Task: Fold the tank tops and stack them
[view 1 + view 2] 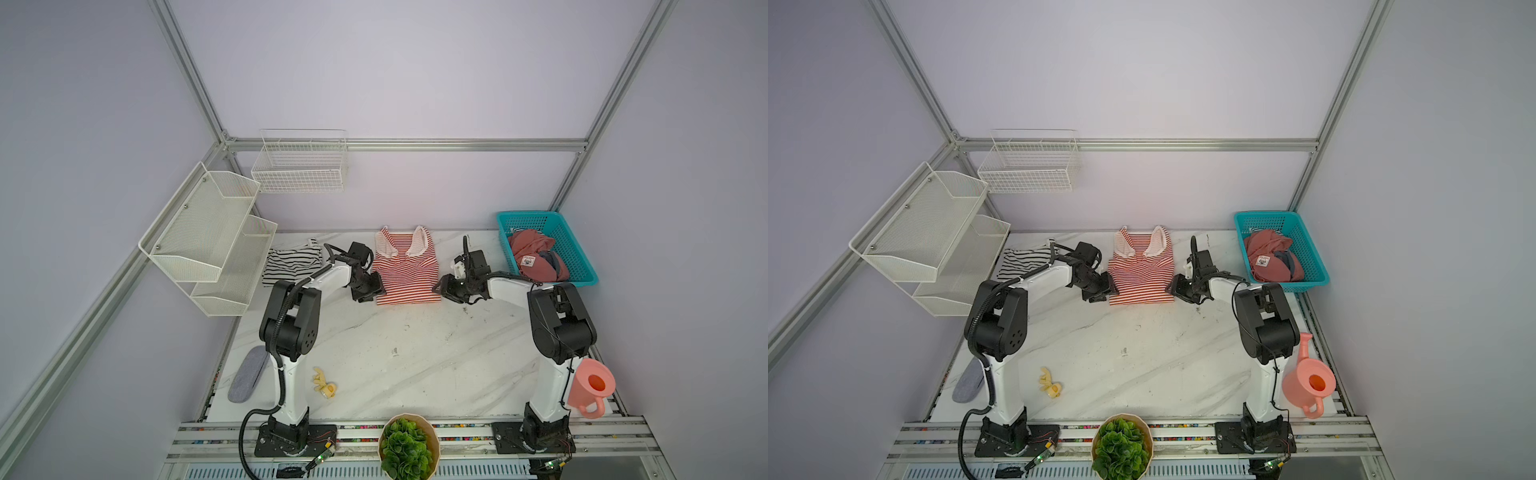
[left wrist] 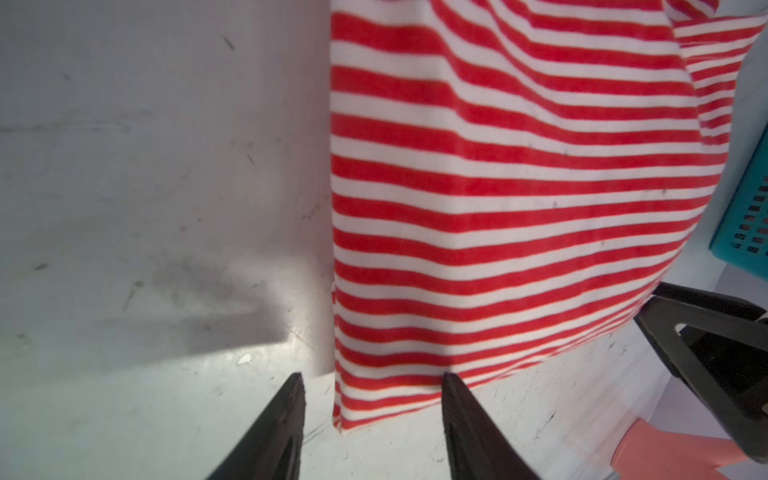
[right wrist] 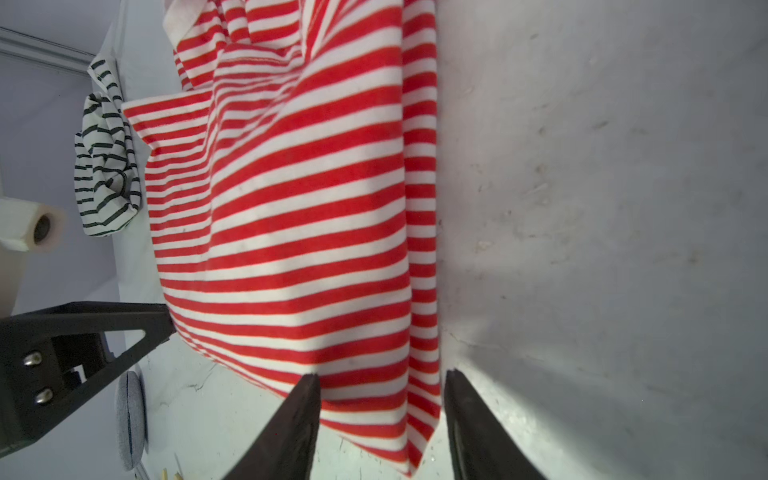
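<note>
Left hand, right hand; two tank tops

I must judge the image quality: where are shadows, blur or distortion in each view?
Left wrist view: a dark shadow on the table beside the red-and-white top, stripes slightly soft. Right wrist view: a fainter shadow on the table, stripes also soft. Both top views: the frame bars lean outward, a wide-lens effect; the back wall shows a pink tint above the top.
</note>
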You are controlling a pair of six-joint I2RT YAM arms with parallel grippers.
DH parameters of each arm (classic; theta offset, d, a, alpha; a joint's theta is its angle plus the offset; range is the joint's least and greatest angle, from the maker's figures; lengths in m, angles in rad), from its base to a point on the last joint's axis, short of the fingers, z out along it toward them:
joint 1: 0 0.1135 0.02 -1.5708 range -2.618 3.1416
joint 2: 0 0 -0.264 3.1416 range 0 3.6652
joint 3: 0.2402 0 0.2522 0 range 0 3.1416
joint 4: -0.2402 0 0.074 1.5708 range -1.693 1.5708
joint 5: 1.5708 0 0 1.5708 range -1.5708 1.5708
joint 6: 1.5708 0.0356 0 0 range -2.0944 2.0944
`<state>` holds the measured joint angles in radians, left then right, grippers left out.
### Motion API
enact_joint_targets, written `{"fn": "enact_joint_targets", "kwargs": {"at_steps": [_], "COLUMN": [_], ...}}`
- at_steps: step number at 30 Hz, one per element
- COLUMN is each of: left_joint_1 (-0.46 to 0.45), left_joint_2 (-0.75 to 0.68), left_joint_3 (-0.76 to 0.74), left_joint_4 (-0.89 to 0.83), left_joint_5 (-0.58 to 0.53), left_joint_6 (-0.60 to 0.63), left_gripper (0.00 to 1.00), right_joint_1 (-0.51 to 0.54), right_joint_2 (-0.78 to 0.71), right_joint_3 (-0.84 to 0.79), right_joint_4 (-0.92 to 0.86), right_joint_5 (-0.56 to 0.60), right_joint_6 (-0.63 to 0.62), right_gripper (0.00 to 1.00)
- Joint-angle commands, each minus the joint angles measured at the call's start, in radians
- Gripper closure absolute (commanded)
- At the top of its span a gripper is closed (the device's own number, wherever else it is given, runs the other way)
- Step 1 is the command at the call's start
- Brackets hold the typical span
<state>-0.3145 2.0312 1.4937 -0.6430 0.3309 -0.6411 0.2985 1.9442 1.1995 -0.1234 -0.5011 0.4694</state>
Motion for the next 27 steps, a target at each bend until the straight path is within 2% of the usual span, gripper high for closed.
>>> {"fn": "enact_joint_targets", "kwargs": {"at_steps": [1,13,16,18,22,27], "left_joint_1": [-0.004,-0.014,-0.016,-0.020,-0.021,-0.023], "left_joint_2": [0.004,0.019,0.031,0.035,0.021,-0.037], "left_joint_3": [-0.035,-0.079,-0.076,-0.076,-0.089,-0.143], "left_joint_4": [0.058,0.075,0.080,0.083,0.083,0.085], "left_joint_5": [0.021,0.042,0.054,0.059,0.058,0.057], "left_joint_6": [-0.031,-0.060,-0.068,-0.075,-0.082,-0.096], "left_gripper": [0.47,0.48,0.50,0.55,0.69,0.90], "right_joint_1": [0.007,0.018,0.023,0.027,0.029,0.030], "right_joint_2": [0.011,0.023,0.031,0.034,0.025,-0.017], "right_joint_3": [-0.020,-0.084,-0.089,-0.093,-0.103,-0.130], "right_joint_4": [-0.010,0.022,0.032,0.037,0.046,0.053], "right_joint_5": [0.013,-0.003,-0.016,-0.023,-0.033,-0.035], "right_joint_6": [0.002,0.029,0.037,0.041,0.044,0.044], "right_gripper": [0.48,0.57,0.63,0.72,1.00,1.00]}}
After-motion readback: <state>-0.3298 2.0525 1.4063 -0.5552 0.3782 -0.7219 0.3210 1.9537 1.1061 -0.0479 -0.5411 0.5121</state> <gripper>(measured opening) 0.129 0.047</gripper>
